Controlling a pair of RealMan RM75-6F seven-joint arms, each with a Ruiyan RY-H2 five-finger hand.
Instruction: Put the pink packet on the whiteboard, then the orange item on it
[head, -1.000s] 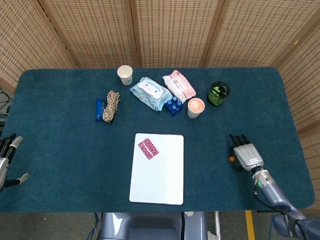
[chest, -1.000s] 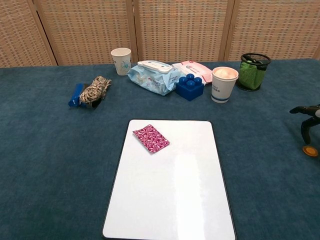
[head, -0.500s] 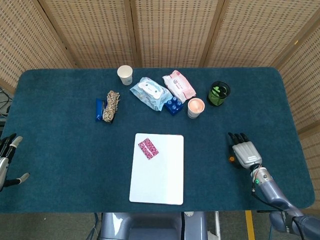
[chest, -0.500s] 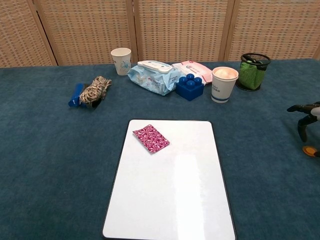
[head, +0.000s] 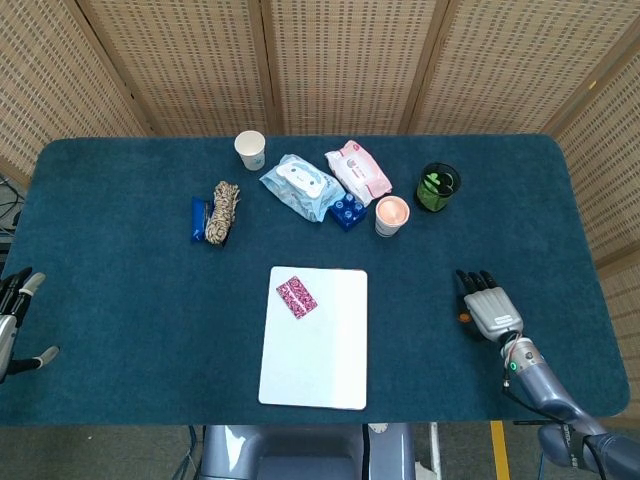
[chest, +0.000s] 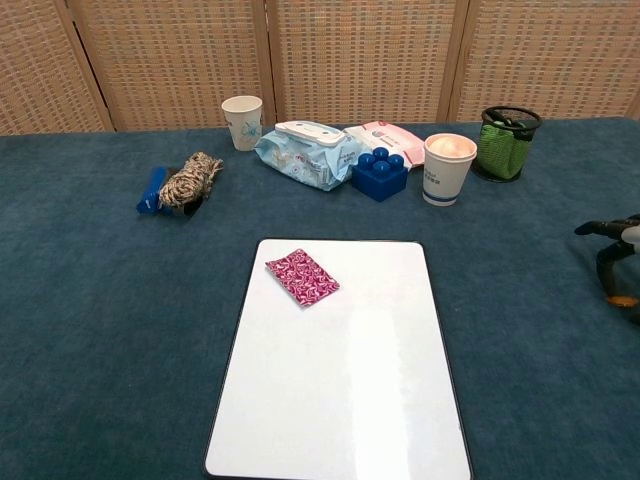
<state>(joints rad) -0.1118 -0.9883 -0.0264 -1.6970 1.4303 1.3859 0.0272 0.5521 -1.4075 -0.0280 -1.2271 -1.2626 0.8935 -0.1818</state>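
orange item lies right of frame, touching the right hand on its left edge; grip state can't be told; whiteboard at centre.

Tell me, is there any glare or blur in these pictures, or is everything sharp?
In the chest view, the whiteboard carries a soft, pale sheen down its middle, though the pink packet on it stays crisp. In the head view the board looks evenly white, with no glare. Both views are sharp; the right hand is cut off by the chest view's edge.
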